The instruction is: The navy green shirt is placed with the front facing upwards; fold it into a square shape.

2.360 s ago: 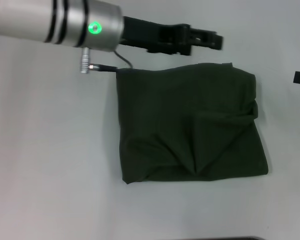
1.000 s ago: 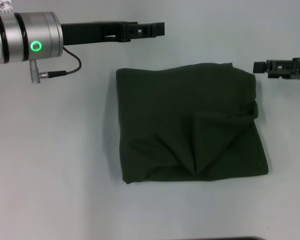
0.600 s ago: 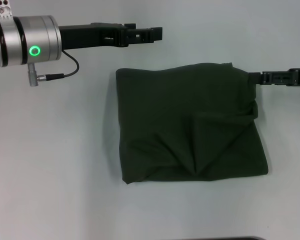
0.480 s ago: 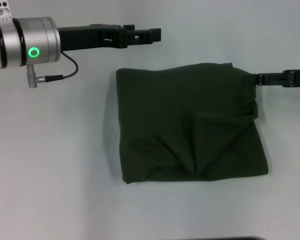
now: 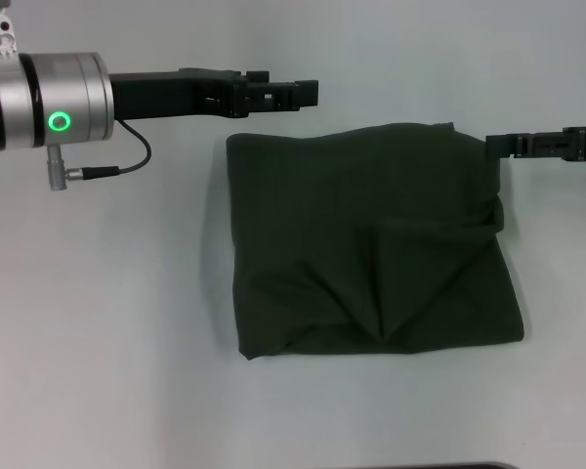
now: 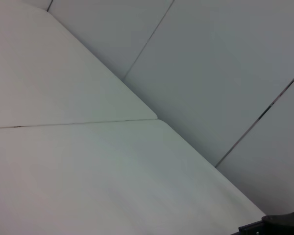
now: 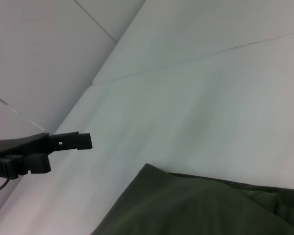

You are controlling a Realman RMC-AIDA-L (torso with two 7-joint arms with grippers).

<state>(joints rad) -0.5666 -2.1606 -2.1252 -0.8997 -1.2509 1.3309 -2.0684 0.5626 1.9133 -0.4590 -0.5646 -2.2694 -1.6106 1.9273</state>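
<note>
The dark olive-green cotton shirt (image 5: 371,239) lies on the pale grey tabletop (image 5: 107,322), already folded into a rough, nearly square packet with its plain side up; no lettering or collar shows.

The left gripper (image 5: 295,93) hangs beyond the far left corner of the shirt, apart from the cloth. Its jaws are open, though they are seen edge-on. The right gripper (image 5: 498,145) hovers above the far right corner of the shirt, not touching it. Its jaws are spread, not pinching cloth.

The main risk, in my judgement, is at that right corner. If the jaws catch only the top layer there, a pull would peel the fold open and spoil the square. If they touch down but grip nothing, a sideways move could drag the corner and skew the packet.

The cloth is soft, matte and limp. It keeps slack creases across the middle, a raised ridge near the right edge, and a near edge that slants. So the shape is not crisp, and the layers will slip easily over each other on the smooth tabletop.
</note>
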